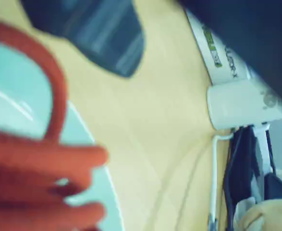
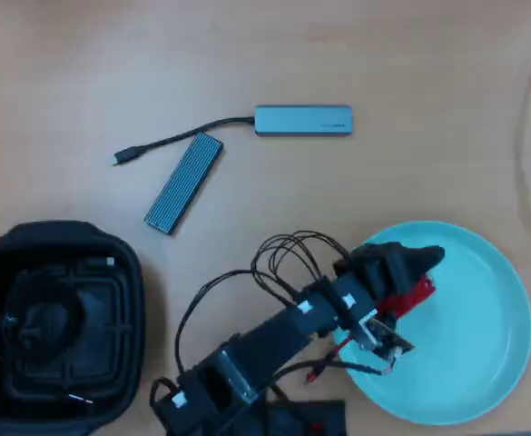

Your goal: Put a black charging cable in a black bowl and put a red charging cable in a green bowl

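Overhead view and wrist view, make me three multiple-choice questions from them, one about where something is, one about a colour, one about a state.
1. Where is the red charging cable?
A. On the bare table
B. At the gripper, over the green bowl
C. Inside the black bowl

2. What colour is the ribbed bar beside the hub?
A. Blue-grey
B. Yellow
C. White

3. What does the black bowl hold?
A. Nothing
B. The hub
C. The black charging cable

Answers:
1 B, the overhead view shows red at the gripper above the green bowl.
2 A, the ribbed bar near the hub looks blue-grey.
3 C, the black charging cable lies coiled in the black bowl.
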Controlling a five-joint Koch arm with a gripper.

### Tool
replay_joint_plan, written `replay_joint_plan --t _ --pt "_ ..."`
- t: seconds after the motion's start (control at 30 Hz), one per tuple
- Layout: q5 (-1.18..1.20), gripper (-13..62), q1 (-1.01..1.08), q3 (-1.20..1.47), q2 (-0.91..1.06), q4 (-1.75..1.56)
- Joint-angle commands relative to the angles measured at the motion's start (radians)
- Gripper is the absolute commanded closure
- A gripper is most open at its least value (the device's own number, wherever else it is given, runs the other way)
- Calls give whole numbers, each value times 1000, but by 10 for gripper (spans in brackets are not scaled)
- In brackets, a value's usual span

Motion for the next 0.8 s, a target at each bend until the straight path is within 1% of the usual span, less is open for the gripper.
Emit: replay_joint_plan --t 0.0,0.17,0.3,0.5,0.77 --pt "-14 3 -40 -141 49 -107" --pt "-8 4 -84 -129 132 -97" --pt "-8 4 -161 -87 146 -95" --pt "-3 4 -267 103 170 -104" --pt "0 6 -451 250 167 -101"
